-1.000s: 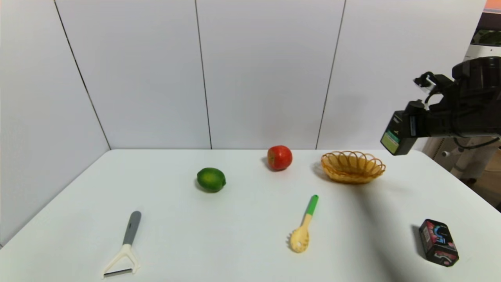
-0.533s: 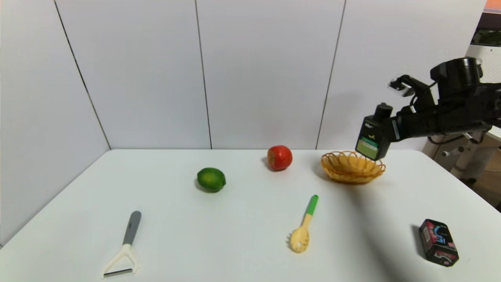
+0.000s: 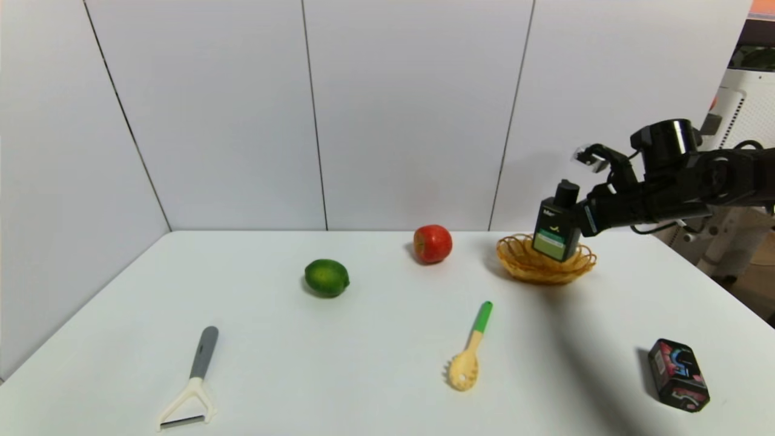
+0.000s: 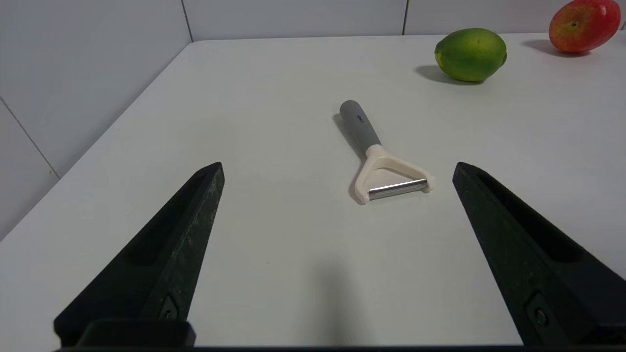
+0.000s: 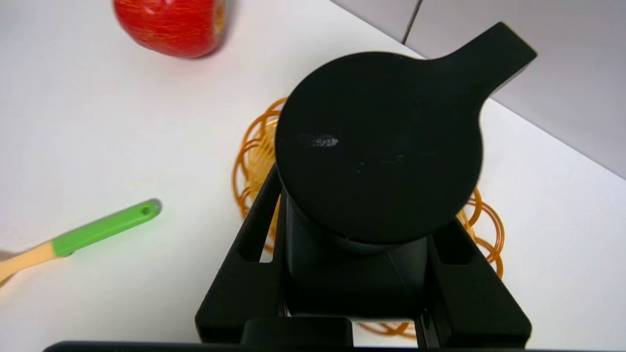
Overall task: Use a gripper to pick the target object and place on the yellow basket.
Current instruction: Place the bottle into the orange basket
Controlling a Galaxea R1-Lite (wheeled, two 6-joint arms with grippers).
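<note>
From the head view, the right gripper (image 3: 575,221) is clamped on the target object (image 3: 555,227), held upright over the yellow basket (image 3: 525,261) at the back right of the table (image 3: 363,339); the left wrist view shows the left gripper (image 4: 337,205) spread apart above a peeler (image 4: 379,159); the right wrist view shows the bottle's cap (image 5: 379,146) over the basket.

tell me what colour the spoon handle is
Green, on a yellow spoon; the head view shows it best.

Yellow basket (image 3: 527,261): woven wicker, open loops. Target object (image 3: 555,233): matt black cap, probably plastic. Peeler (image 4: 377,160): shiny metal blade. Table (image 3: 363,339): smooth, matt white.
</note>
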